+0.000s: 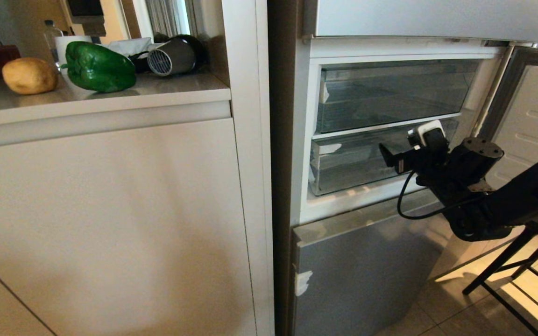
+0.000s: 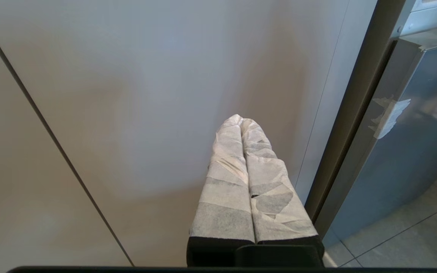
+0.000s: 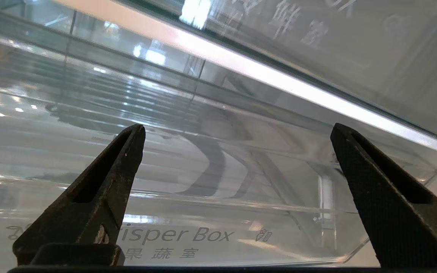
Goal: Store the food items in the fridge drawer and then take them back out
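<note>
A glossy green bell pepper (image 1: 98,67) and a tan potato (image 1: 30,75) lie side by side on the grey counter (image 1: 157,93), left of the fridge. The fridge stands open, and its shallow clear drawer (image 1: 343,163) sits pushed in on the lowest shelf. My right gripper (image 1: 390,158) hovers just before the right part of that drawer's front. In the right wrist view the right gripper (image 3: 237,129) is open and empty, and the drawer front (image 3: 188,235) reads "Crisper Box". My left gripper (image 2: 241,120), wrapped in white tape, is shut and hangs low before the cabinet door.
A taller clear bin (image 1: 390,93) sits above the drawer. The fridge door (image 1: 530,121) stands open at the right. Black stool legs (image 1: 521,261) stand on the tiled floor under my right arm. A hair dryer (image 1: 171,56) and a bottle (image 1: 50,32) stand behind the food.
</note>
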Tool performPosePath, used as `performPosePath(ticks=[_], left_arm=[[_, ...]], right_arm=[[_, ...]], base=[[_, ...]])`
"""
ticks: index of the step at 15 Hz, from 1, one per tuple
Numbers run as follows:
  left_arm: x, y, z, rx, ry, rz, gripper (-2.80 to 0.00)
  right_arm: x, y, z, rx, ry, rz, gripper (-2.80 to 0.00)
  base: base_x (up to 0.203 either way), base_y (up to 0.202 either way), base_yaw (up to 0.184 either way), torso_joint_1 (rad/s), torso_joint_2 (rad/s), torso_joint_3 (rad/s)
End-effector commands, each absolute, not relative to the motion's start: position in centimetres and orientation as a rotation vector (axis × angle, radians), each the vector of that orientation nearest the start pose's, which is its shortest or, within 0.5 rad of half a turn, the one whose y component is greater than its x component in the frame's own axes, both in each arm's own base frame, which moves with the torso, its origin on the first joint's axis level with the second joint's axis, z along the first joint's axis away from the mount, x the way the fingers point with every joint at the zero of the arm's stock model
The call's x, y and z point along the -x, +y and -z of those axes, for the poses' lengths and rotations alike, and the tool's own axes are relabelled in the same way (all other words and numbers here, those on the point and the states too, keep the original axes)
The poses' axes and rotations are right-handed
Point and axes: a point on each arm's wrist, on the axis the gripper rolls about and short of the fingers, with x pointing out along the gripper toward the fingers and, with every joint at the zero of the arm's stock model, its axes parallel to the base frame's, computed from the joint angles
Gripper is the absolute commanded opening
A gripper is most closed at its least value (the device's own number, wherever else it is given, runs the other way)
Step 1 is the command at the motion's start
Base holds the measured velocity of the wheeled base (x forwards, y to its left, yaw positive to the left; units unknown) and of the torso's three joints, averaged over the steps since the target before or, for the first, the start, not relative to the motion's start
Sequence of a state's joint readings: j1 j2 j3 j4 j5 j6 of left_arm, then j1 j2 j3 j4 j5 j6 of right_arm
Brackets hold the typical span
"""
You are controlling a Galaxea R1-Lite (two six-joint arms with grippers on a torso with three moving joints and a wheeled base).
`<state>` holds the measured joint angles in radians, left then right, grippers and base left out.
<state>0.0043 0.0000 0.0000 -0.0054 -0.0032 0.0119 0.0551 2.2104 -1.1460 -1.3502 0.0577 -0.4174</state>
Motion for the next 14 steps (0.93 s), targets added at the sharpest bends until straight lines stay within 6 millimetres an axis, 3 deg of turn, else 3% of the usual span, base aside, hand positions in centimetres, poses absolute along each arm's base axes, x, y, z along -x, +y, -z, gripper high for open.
performPosePath(ticks=[1, 9, 14], left_arm=[[2.3, 0.0, -7.5, -0.012, -0.003, -0.002, -2.8], [2.3, 0.0, -7.5, -0.012, -0.003, -0.002, -2.8], [2.3, 0.0, -7.5, -0.012, -0.005, -0.002, -2.8]], right_arm=[[-43.0, 2.5, -15.5, 0.417, -0.319, -0.048, 0.0], [-43.4, 2.5, -16.3, 0.416, -0.343, -0.03, 0.0], [-42.5, 2.4, -17.6, 0.417, -0.366, -0.023, 0.0]], base=[[0.0, 0.0, 0.0, 0.0, 0.0, 0.0], [0.0, 0.0, 0.0, 0.0, 0.0, 0.0], [0.0, 0.0, 0.0, 0.0, 0.0, 0.0]])
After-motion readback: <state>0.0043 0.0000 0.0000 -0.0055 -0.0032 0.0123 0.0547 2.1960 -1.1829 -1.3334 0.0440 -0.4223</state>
